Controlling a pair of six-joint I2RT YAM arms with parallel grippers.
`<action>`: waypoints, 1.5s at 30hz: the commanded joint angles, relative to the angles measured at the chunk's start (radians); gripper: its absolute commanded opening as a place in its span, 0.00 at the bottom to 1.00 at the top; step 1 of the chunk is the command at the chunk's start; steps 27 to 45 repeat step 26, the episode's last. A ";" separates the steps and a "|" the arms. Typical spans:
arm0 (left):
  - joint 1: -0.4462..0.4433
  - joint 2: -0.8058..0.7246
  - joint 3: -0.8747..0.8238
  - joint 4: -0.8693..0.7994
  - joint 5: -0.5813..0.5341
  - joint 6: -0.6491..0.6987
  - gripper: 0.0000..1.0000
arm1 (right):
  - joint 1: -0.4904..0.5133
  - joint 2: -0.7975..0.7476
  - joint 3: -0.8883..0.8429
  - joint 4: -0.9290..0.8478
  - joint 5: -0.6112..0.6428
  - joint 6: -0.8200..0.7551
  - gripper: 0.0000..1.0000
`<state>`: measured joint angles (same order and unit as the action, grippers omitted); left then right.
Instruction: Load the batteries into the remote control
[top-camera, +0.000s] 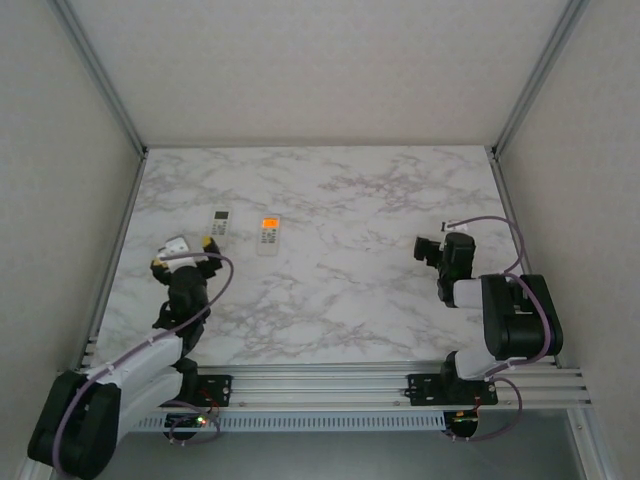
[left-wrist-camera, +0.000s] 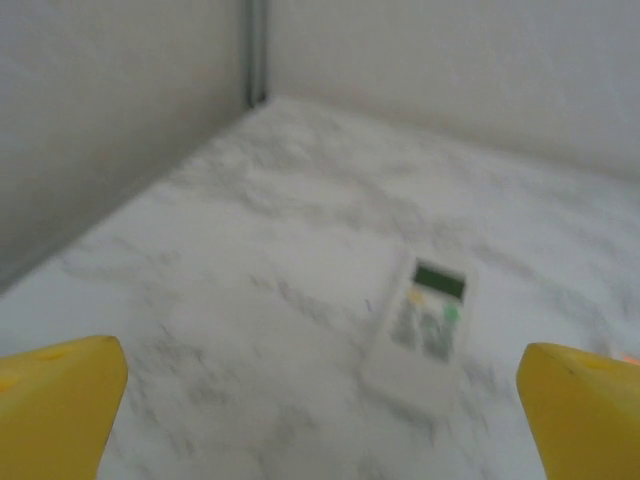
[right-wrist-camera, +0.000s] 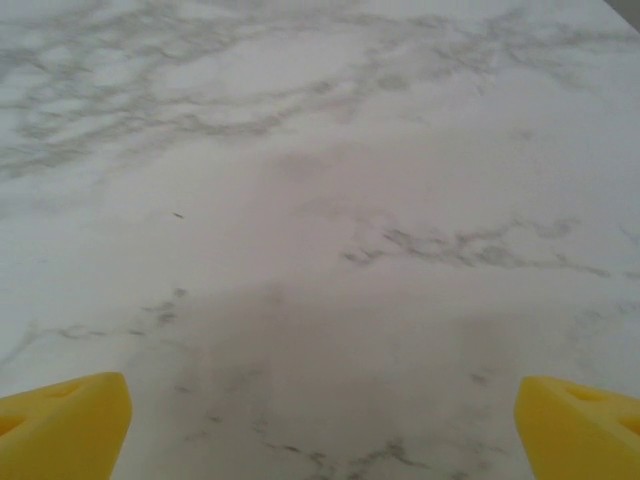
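Two remotes lie flat on the marble table (top-camera: 350, 290), left of centre: the green-display remote (top-camera: 221, 222) and the orange-display remote (top-camera: 268, 235), near each other but apart. Both are display side up, so the battery bays presumably face down.

The left gripper (top-camera: 183, 254) hovers well above the table, just on the near side of the green-display remote, with its arm reaching forward. Its yellow fingers are spread wide and hold nothing. The wrist picture is blurred, but it seems aimed at that remote.

The right gripper (top-camera: 425, 250) is well apart from both remotes, elbow folded back and pointing inward. Its jaws are also wide and empty.
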<state>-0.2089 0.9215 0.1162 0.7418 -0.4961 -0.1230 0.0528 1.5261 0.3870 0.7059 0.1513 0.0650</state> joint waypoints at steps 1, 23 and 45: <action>0.145 0.062 -0.045 0.286 0.154 0.010 0.99 | 0.019 0.007 0.013 0.101 -0.030 -0.034 0.99; 0.250 0.616 0.103 0.562 0.419 0.063 1.00 | 0.019 0.008 0.022 0.088 -0.054 -0.046 0.99; 0.251 0.614 0.103 0.557 0.419 0.063 1.00 | 0.019 0.008 0.015 0.098 -0.055 -0.047 0.99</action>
